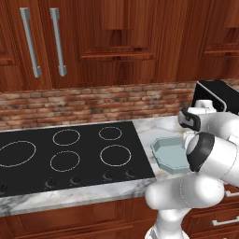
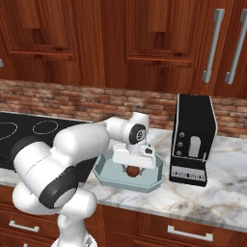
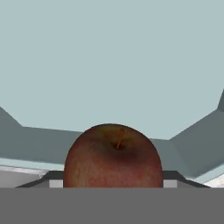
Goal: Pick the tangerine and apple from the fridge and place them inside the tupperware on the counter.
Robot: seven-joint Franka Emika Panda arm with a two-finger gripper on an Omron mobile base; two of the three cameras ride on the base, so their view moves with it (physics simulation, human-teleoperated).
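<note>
My arm bends forward and down, my gripper (image 2: 133,170) low inside the tupperware (image 2: 110,179) beside the black coffee machine (image 2: 193,140). My fingers clasp the apple (image 3: 113,156). The hand view shows its stem upward; the left base view shows the cooktop (image 1: 70,156).

my gripper's fingertips: hidden behind the dark red-brown apple (image 3: 113,156) | pale blue-grey plastic tupperware tray (image 1: 168,151): right part covered by my arm
</note>
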